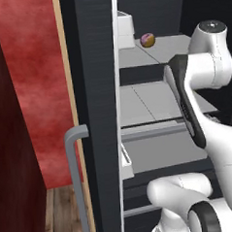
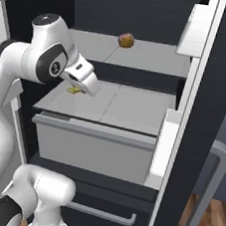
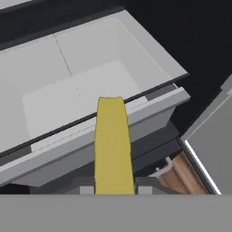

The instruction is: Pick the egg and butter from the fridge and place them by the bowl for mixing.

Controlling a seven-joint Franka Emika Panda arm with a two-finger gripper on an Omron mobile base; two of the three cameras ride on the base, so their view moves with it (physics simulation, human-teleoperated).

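Observation:
The butter (image 3: 113, 145), a thin yellow stick, juts out from between my fingertips, and my gripper (image 3: 113, 188) is shut on it. From the right base, my gripper (image 2: 78, 88) hovers just above the left part of the middle shelf (image 2: 131, 104) of the open black fridge (image 2: 207, 96), with a bit of butter (image 2: 74, 91) showing under it. The egg (image 2: 126, 40), a small pinkish lump with a tan patch, lies on the upper shelf; the egg (image 1: 148, 39) also shows in the left base view. The bowl is out of view.
A grey drawer (image 2: 95, 148) sticks out below the middle shelf, and another with a bar pull (image 2: 107, 214) sits lower. The open doors (image 1: 94, 90) carry white bins (image 2: 164, 141) and long grey handles (image 1: 75, 178). A red wall (image 1: 34, 94) and wood floor (image 1: 60, 213) lie left.

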